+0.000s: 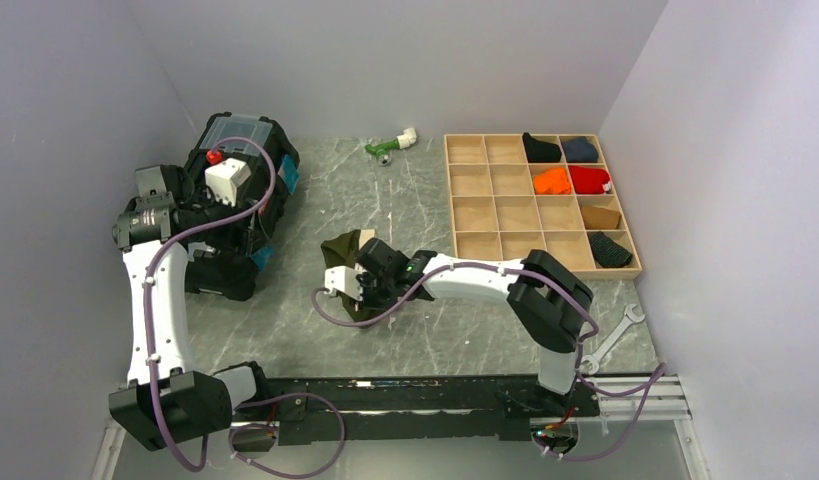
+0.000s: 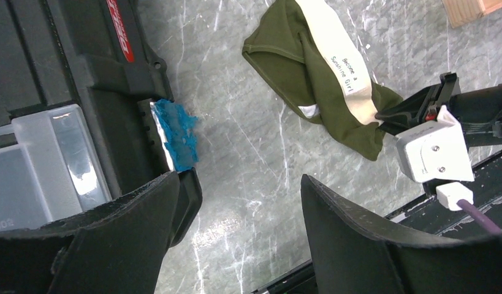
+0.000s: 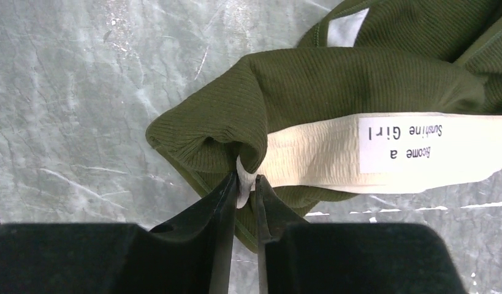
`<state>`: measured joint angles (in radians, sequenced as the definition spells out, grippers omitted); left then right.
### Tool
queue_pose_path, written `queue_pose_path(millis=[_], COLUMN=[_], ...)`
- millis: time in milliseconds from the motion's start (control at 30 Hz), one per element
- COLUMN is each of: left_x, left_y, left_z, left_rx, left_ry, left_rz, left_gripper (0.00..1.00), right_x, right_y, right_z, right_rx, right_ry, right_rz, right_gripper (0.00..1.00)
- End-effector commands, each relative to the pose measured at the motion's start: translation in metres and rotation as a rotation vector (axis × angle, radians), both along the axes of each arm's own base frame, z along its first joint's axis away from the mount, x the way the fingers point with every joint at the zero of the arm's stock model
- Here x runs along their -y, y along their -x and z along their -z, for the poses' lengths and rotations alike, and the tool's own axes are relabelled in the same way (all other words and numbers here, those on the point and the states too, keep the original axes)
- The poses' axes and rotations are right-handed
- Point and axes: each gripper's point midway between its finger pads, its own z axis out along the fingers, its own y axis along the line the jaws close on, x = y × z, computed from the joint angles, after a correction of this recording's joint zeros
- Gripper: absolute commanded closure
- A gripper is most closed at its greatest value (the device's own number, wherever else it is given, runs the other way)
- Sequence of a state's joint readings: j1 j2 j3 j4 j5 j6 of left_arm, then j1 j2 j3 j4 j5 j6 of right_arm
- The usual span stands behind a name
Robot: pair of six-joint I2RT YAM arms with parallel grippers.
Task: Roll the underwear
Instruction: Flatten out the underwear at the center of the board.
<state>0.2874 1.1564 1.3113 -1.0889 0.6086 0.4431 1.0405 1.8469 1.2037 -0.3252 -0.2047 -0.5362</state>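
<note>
"Grey marble tabletop [image 1: 435, 335], with your underwear [image 1: 342, 250] lying crumpled near its middle, well apart from the wooden tray [image 1: 449, 195] in the far right corner. How far had you got?"

"Barely begun, I'd judge. You had nothing rolled. The olive cloth was bunched, and the cream waistband [image 3: 309, 162] ran askew across it. Flattening and rolling were both left to do."

"And your pincers?"

"Your right gripper [image 3: 245, 184] was narrowed to a pinch on a fold at the garment's edge. Your left gripper [image 2: 241, 180] stood wide, holding nothing, beside the black toolbox [image 2: 83, 61]."
</note>
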Motion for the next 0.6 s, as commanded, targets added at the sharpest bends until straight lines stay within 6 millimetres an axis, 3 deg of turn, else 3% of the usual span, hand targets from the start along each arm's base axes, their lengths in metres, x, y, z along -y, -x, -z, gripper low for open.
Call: queue_pose_path(millis=[0, 167, 300, 567], left_x=[0.004, 0.004, 0.003, 0.003], left_y=[-0.002, -0.001, 0.0, 0.0], left_z=[-0.001, 0.001, 0.005, 0.007], left_rx=[0.027, 0.024, 0.015, 0.01], left_ry=[0.014, 0.01, 0.009, 0.006], left_rz=[0.036, 0.038, 0.036, 0.036], left_gripper=[0.22, 0.22, 0.22, 0.22], right_x=[-0.004, -0.004, -0.004, -0.006], right_y=[-0.009, -0.011, -0.01, -0.007], right_z=[-0.026, -0.02, -0.015, -0.014], right_rx=[0.009, 0.003, -0.011, -0.032], right_ry=[-0.045, -0.033, -0.026, -0.031], right_rz=[0.017, 0.021, 0.021, 0.016], right_gripper=[0.8, 0.78, 0.67, 0.63])
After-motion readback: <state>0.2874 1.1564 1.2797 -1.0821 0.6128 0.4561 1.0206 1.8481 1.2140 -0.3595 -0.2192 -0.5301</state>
